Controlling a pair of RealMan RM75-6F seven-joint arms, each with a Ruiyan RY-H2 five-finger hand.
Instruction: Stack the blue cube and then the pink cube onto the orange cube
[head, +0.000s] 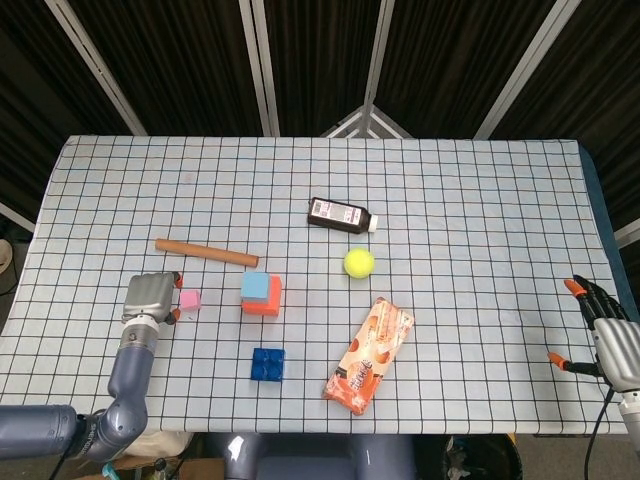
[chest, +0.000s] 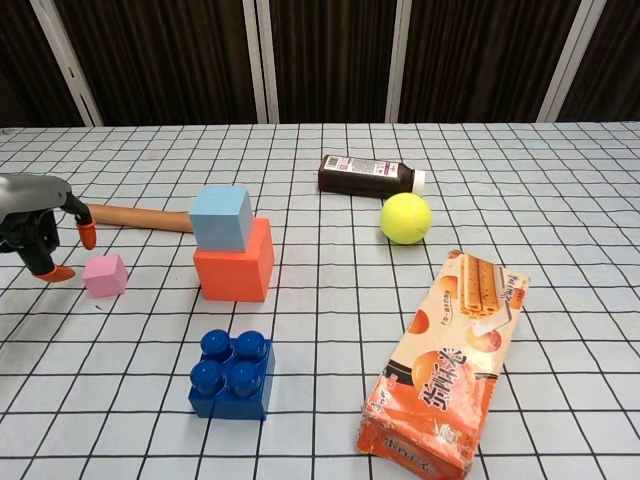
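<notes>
Blue cube (chest: 221, 217) stacked on orange cube (chest: 235, 261). Pink cube (chest: 105, 275) on the table (chest: 560, 200), just right of left robot hand (chest: 35, 222) with fingers apart. Toy brick (chest: 232, 374), ball (chest: 405, 218), bottle (chest: 367, 175), snack pack (chest: 447, 365) nearby.

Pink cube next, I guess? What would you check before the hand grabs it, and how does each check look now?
1. Blue cube sits on the orange cube: ok, though off toward its left front corner.
2. Pink cube free on the table, touching nothing: ok.
3. Left hand empty, fingers apart: ok.
4. Left hand beside the pink cube, not yet around it: ok.
5. Rod clear of the pink cube: ok.
6. Right hand far off at the table's edge: ok.
</notes>
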